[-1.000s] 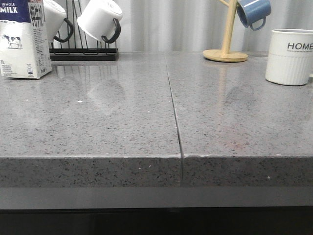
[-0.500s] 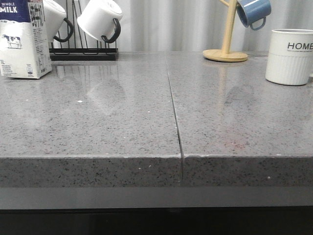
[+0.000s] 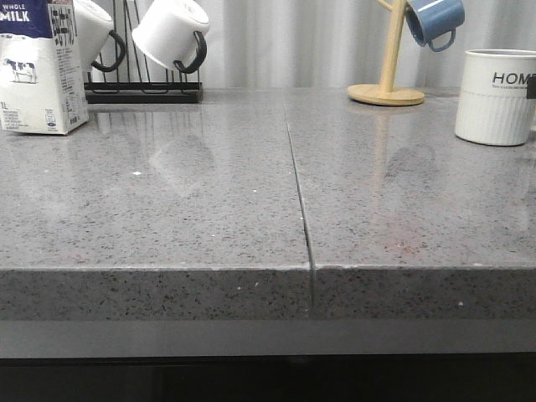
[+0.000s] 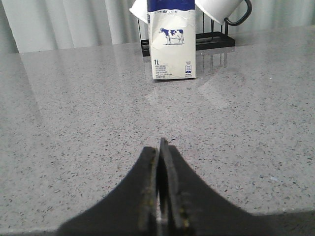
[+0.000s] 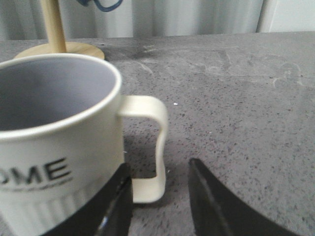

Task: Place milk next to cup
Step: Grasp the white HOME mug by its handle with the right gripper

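The milk (image 3: 38,75) stands upright at the far left of the grey counter, a white carton with a dark blue top and a cow picture. In the left wrist view the milk (image 4: 172,44) is well ahead of my left gripper (image 4: 161,147), which is shut and holds nothing. The cream cup (image 3: 497,96) lettered "HOME" stands at the far right. My right gripper (image 5: 158,167) is open, low at the cup (image 5: 54,137), with one finger on each side of its handle (image 5: 155,147). Only a dark sliver of the right gripper (image 3: 532,86) shows in the front view.
A black rack (image 3: 142,92) with white black-handled mugs (image 3: 167,33) stands behind the milk. A wooden mug tree (image 3: 387,84) carries a blue mug (image 3: 434,21) behind and left of the cup. A seam (image 3: 297,184) splits the counter down the middle.
A dark part of the right gripper has come into the front view at the right edge, covering the last letter on the cup. Milk and cup have not moved.
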`<action>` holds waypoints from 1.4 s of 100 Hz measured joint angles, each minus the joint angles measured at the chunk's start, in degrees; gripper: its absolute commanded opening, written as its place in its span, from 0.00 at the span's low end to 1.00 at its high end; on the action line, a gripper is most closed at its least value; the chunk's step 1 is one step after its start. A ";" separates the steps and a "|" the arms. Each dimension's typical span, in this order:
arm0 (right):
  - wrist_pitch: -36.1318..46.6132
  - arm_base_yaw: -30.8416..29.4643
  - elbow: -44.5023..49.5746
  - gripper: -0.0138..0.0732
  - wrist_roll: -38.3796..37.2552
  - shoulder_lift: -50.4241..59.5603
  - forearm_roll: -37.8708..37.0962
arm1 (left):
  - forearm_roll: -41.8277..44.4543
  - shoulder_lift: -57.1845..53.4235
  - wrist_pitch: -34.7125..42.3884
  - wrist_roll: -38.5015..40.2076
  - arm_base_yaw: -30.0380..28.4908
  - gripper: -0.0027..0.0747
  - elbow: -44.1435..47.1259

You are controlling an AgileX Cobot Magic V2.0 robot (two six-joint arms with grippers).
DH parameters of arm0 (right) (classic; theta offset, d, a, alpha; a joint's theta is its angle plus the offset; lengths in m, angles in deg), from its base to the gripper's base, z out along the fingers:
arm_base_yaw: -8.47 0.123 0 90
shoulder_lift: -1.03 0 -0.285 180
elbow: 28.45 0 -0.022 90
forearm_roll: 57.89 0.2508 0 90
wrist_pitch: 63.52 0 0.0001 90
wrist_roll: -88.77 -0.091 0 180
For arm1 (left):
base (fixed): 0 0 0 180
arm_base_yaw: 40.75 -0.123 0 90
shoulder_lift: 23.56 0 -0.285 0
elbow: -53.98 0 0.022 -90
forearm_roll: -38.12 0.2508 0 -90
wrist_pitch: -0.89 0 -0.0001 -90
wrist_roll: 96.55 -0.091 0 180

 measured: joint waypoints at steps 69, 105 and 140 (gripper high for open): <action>-0.23 -0.24 -7.50 0.14 0.11 -8.56 0.04 | 0.00 0.00 0.00 0.00 0.00 0.01 0.00; -0.46 2.62 -7.50 0.14 0.11 -6.45 0.17 | 0.00 0.00 0.00 0.00 0.00 0.01 0.00; -0.11 15.71 -7.50 0.14 0.11 -4.05 0.17 | 0.00 0.00 0.00 0.00 0.00 0.01 0.00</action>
